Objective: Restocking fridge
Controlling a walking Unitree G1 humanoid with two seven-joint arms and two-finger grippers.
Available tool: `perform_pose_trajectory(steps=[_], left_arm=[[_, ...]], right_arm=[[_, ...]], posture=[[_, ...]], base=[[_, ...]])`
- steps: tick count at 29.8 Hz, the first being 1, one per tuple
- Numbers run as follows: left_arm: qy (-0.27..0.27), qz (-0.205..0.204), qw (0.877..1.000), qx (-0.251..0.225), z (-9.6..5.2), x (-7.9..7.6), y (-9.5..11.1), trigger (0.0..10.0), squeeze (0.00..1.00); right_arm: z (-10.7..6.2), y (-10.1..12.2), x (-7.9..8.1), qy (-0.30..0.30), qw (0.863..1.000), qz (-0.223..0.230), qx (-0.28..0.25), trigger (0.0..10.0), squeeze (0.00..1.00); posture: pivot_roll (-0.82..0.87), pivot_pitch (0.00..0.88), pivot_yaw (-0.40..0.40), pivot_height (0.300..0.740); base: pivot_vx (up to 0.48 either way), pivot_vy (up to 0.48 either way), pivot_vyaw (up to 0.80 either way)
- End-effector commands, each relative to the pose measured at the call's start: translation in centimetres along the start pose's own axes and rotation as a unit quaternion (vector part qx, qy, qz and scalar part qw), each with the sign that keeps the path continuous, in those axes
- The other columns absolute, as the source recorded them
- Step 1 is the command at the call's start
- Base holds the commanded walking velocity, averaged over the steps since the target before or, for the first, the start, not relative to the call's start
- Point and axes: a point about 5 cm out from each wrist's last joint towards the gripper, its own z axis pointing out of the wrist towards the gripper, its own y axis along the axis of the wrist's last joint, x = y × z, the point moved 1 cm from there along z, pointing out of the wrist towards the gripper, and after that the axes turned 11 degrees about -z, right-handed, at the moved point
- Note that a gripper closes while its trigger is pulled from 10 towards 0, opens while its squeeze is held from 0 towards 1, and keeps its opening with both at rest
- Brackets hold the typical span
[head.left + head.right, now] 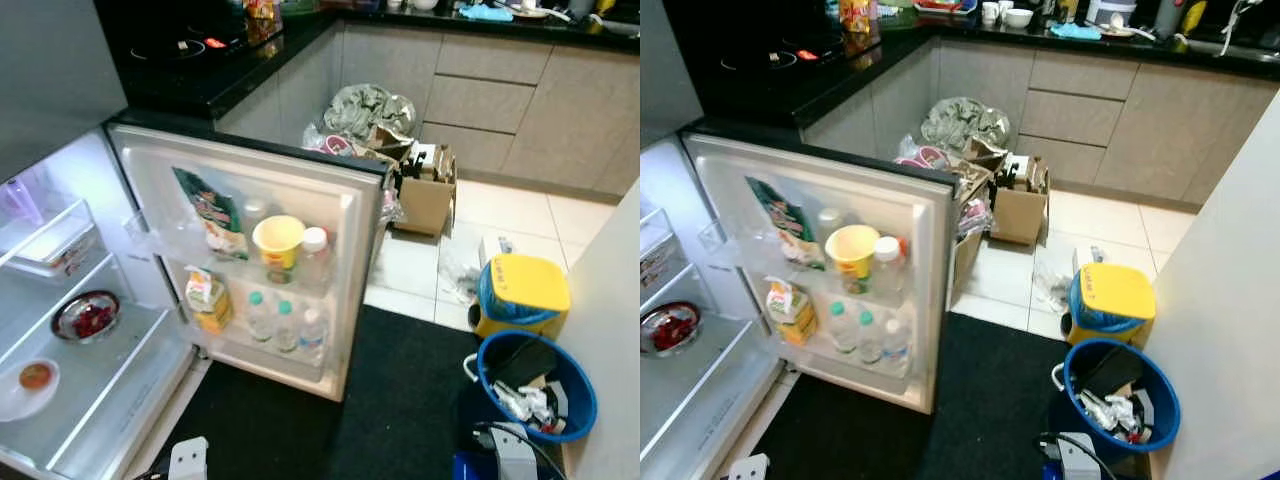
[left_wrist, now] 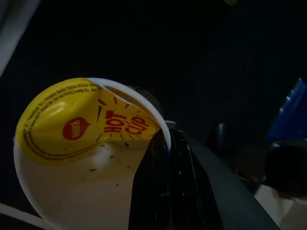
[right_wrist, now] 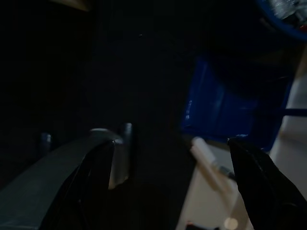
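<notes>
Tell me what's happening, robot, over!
Left gripper shut on white noodle cup with yellow Hot Cup lid. Right gripper open, idle. White fridge door open, shelves stocked. Blue bucket nearby.

Open fridge door (image 1: 345, 215), two racks: the upper rack is occupied by a green packet (image 1: 212, 212), a yellow cup (image 1: 278, 241) and a white-capped bottle (image 1: 314, 256); the lower rack by a yellow carton (image 1: 208, 300) and three small bottles (image 1: 284, 324); glass shelves (image 1: 120, 365) are laid with a bowl of red fruit (image 1: 86, 315) and a white dish (image 1: 30, 385); a black mat (image 1: 390, 410) is spread over the tiled floor (image 1: 520, 215).
</notes>
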Motion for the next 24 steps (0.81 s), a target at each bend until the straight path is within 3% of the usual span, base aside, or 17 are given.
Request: perform_pose_trajectory(steps=[1,4,18,24], left_arm=[[0.005,0.0,1.0,0.006,-0.06,0.16,-0.31,10.0,0.0],[0.011,-0.005,1.0,0.005,-0.08,0.32,-0.28,10.0,0.0],[0.026,-0.018,0.999,-0.014,-0.14,0.78,0.31,10.0,0.0],[0.027,-0.013,0.999,-0.015,-0.25,1.09,0.4,10.0,0.0]], right_arm=[[-0.01,0.15,-0.07,-0.002,1.0,-0.005,-0.004,10.0,0.0],[0.0,0.24,-0.1,-0.002,1.0,-0.006,-0.005,10.0,0.0],[-0.04,0.3,-0.32,-0.003,1.0,-0.012,-0.006,10.0,0.0],[-0.1,-0.41,-0.25,0.0,1.0,-0.016,0.001,10.0,0.0]], posture=[[-0.05,0.0,-0.017,0.74],[-0.05,0.0,-0.018,0.74],[-0.06,0.0,-0.018,0.74],[-0.06,0.0,-0.017,0.74]], base=[[0.0,-0.416,0.0],[0.0,-0.282,0.0],[0.0,0.0,0.0],[0.327,0.0,0.0]])
